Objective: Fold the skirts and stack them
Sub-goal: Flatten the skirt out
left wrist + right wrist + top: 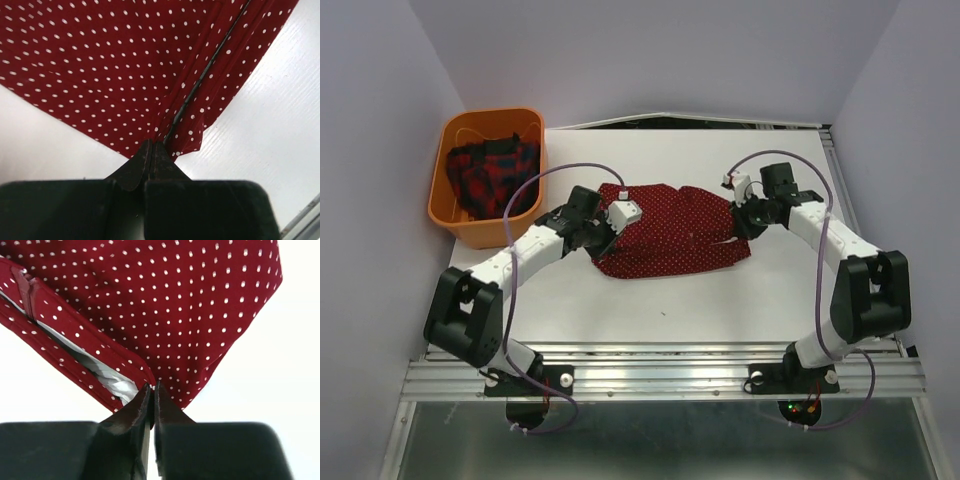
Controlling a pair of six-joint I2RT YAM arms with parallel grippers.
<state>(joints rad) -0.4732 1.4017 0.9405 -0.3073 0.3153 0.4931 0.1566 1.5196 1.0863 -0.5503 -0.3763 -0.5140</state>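
Table [670,300]: white, carrying all items. Dotted skirt [675,235]: dark red, lying spread and somewhat rumpled at mid-table between the two arms. Orange basket [470,232]: at the far-left corner, holding the plaid skirt [490,180], not yet handled. Left gripper [151,145]: jaws pressed together on the skirt's left corner, beside a seam. Right gripper [152,387]: jaws likewise closed on the right corner, at the opened waistband. Risk, as judged: both bites sit at the very edge, so cloth may slip free under tension; catching one layer only, or unequal travel, would skew the fold.
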